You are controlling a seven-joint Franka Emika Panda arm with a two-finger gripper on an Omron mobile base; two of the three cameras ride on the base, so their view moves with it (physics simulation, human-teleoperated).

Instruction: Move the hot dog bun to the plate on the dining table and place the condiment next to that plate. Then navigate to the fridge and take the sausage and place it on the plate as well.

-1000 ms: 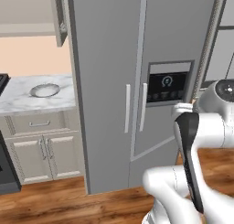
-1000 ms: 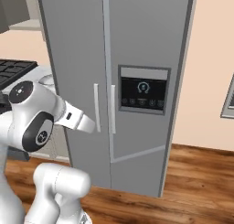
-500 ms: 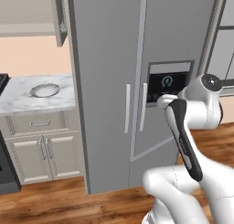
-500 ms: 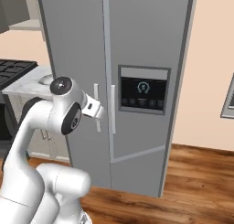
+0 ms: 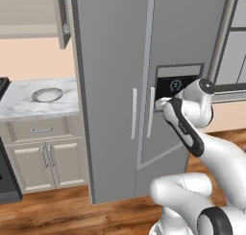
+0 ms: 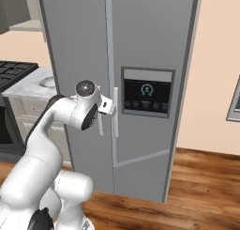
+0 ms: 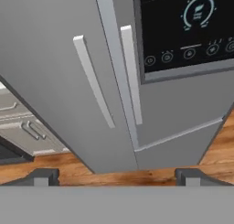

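Kitchen, wood floor. Fridge point(image 6: 140, 83): grey, both doors closed, twin vertical handles point(image 7: 130, 72) at the centre seam; sausage presumably inside, unseen. Gripper point(image 7: 116, 175): fingers spread wide, empty, aimed at the handles, apparently to pull a door open.

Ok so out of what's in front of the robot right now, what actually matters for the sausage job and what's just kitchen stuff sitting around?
Matters for the job:
- tall grey stainless two-door fridge, doors closed
- its two vertical handles
- open two-finger gripper, pointed at those handles

Just around:
- small silvery-grey dish on the marble counter
- beige cabinets
- black dispenser panel
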